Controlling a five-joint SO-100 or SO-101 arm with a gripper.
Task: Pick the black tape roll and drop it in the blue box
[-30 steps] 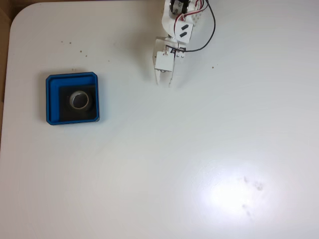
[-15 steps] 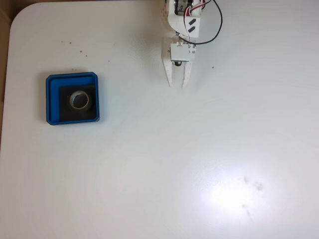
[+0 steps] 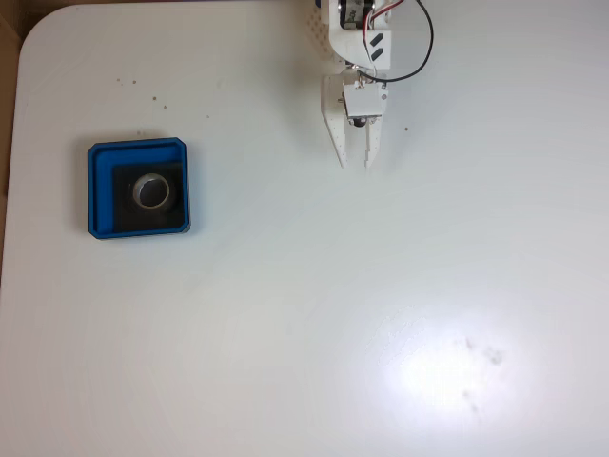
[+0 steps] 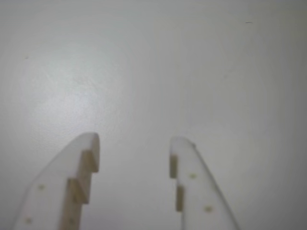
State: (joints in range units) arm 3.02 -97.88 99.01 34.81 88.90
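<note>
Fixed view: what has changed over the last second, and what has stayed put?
The gripper swung to the right in the fixed view and turned slightly, still facing down the picture; its jaws now stand open and empty over bare table. The black tape roll lies in the blue box as before; neither moved.

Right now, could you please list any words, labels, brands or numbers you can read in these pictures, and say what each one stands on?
None: no readable text in either view.
The arm carries two small black marks on its white body in the fixed view; they are plain shapes, not letters.
The blue box, the black tape roll lying in it and the white table bear no print.
The open pincer is plain white, with no markings.
</note>
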